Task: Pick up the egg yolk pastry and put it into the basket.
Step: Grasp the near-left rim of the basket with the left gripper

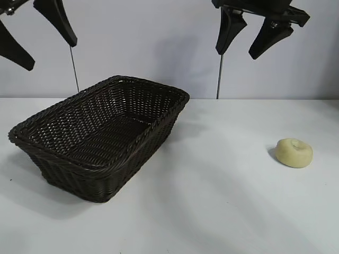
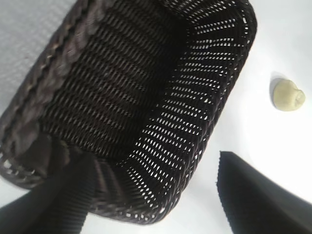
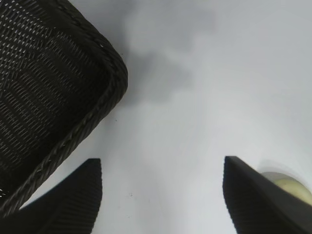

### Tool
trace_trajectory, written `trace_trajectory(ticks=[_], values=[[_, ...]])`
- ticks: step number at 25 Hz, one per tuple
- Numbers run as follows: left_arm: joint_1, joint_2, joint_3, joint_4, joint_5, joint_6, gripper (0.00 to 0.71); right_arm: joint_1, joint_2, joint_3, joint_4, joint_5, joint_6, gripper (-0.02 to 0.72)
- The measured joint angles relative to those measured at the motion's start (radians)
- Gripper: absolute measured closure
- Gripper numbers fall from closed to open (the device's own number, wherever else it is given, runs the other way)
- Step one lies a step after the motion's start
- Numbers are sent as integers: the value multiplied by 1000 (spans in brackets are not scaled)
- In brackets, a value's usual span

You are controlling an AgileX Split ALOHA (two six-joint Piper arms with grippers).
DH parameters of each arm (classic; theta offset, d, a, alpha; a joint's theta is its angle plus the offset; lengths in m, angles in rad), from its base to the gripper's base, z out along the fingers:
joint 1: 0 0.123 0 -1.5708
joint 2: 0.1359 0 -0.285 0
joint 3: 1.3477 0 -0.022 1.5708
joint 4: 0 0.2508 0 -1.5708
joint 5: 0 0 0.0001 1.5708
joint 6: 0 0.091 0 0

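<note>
The egg yolk pastry point(image 1: 294, 152), a small pale yellow domed bun with a dimple on top, lies on the white table at the right. It also shows in the left wrist view point(image 2: 288, 95) and half hidden behind a finger in the right wrist view point(image 3: 294, 188). The dark woven basket point(image 1: 50, 117) stands at the left, empty; it fills the left wrist view point(image 2: 233, 87) and a corner shows in the right wrist view point(image 3: 115, 73). My left gripper point(image 1: 43, 48) hangs open high above the basket. My right gripper point(image 1: 240, 54) hangs open high above the table, between basket and pastry.
The white table point(image 1: 212, 201) runs to a pale back wall. Two thin vertical rods point(image 1: 217, 76) stand behind the table's far edge.
</note>
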Motion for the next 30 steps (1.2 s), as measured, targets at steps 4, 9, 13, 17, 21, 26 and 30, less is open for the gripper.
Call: trace_trajectory(ticks=[4,9,13,17,21,26,30], values=[[1,-66,113,3,-17,-55,199,0,0,0,0,2,0,195],[1,-93,234,5,-110,-170,199,0,0,0,0,2,0,195],[1,-93,311,2,-193,-272,199,0,0,0,0,5,0,195],[1,-93,394,3,-273,-369,199,0,0,0,0,16,0,195],[-9,-93,473,2,-346,-470,199,0,0,0,0,16,0,195],[-52,-93,521,-1,-462,-537,199,0,0,0,0,17,0,195],[-67,-91,521,-2,-503,-549,199,0,0,0,0,17,0,195]])
